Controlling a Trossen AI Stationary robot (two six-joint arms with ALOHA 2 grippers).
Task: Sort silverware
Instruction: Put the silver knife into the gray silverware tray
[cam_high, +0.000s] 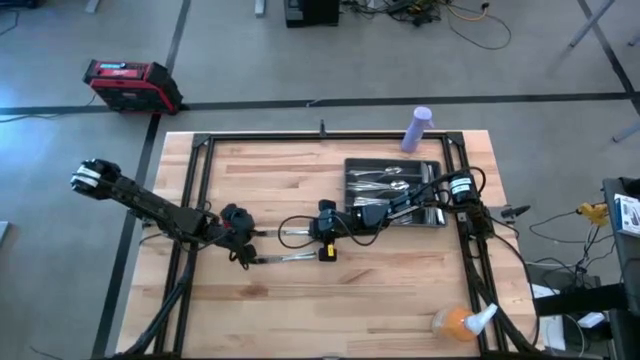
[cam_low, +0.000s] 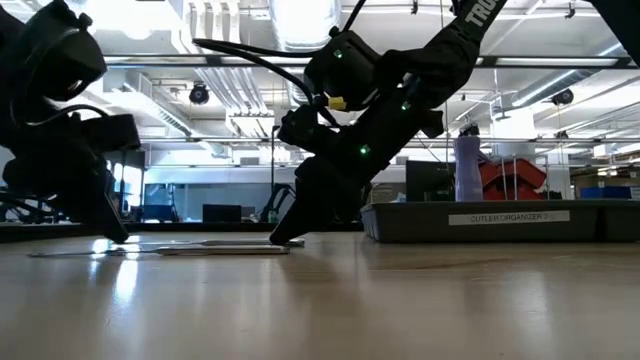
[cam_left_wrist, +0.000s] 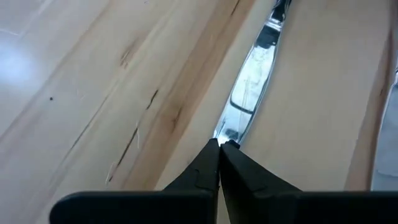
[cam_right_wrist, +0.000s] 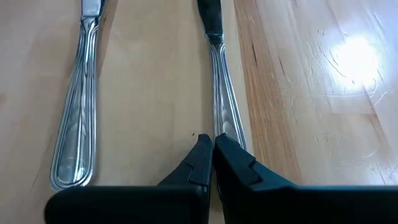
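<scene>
Wooden table (cam_high: 300, 310): two knives (cam_right_wrist: 219, 93) lie lengthwise left-right, each gripper's fingers (cam_right_wrist: 205, 158) pinched together at the end of one.

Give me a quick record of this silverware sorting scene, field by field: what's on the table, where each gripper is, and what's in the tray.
Loose silverware: two pieces lying on the table, one beside the other, left of the tray
Tray: dark organizer at table's right rear, already holding several silver pieces
Left gripper: low at the table, jaws closed at the end of a loose piece
Right gripper: at table centre, jaws closed at a handle end
Other items: purple bottle at the rear edge; orange spray bottle at the front right
</scene>
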